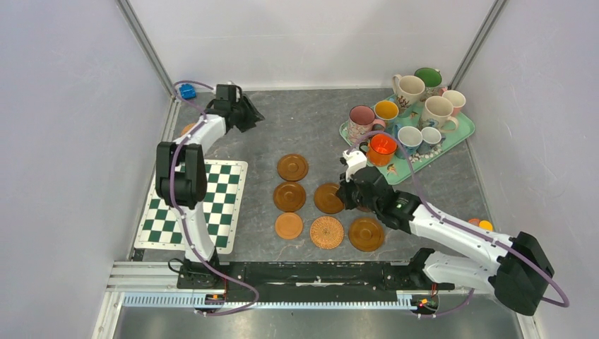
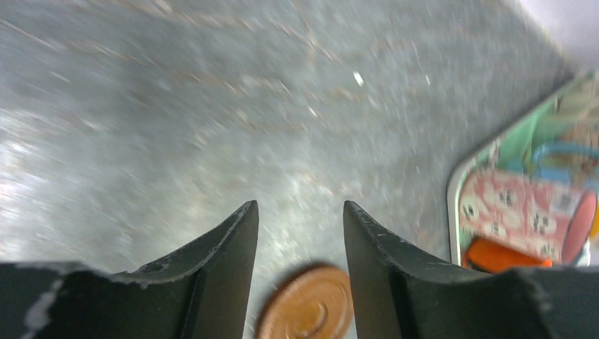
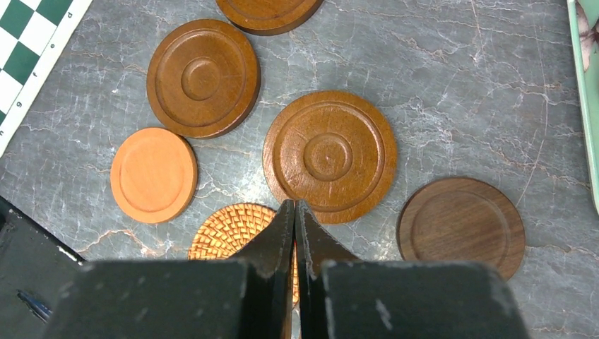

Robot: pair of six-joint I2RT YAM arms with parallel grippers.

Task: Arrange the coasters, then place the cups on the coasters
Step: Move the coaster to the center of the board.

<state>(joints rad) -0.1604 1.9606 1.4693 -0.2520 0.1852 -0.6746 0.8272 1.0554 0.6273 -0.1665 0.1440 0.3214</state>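
The right gripper [image 3: 295, 206] hung low over the coasters [image 1: 311, 201] on the grey table [image 1: 311, 127], its fingers pressed together with nothing between them. Directly beneath it lay the woven rattan coaster [image 3: 229, 229], partly hidden by the fingers. Just ahead of the tips sat a ringed brown coaster [image 3: 329, 155]. To the right lay a darker coaster [image 3: 460, 226], and to the left the flat orange coaster [image 3: 153, 174]. Ahead and to the left was another brown coaster [image 3: 203, 78]. The checkered mat [image 3: 28, 32] lay well off to its left, and the rim of the mint tray [image 3: 585, 106] well off to its right.

The left gripper [image 2: 298, 208] was held over bare table, fingers apart and empty. Its wrist view was blurred. One brown disc [image 2: 307, 305] lay on the table below the gap. Ahead and to the right stood a corner of the tray carrying a pink patterned cup [image 2: 523, 212] and an orange cup [image 2: 501, 254].

From overhead, all the cups [image 1: 413, 116] stood crowded on the tray, none on a coaster. The right arm's bulk lay between coasters and tray; what it covered could not be told. A small blue object [image 1: 187, 90] sat behind the left gripper.
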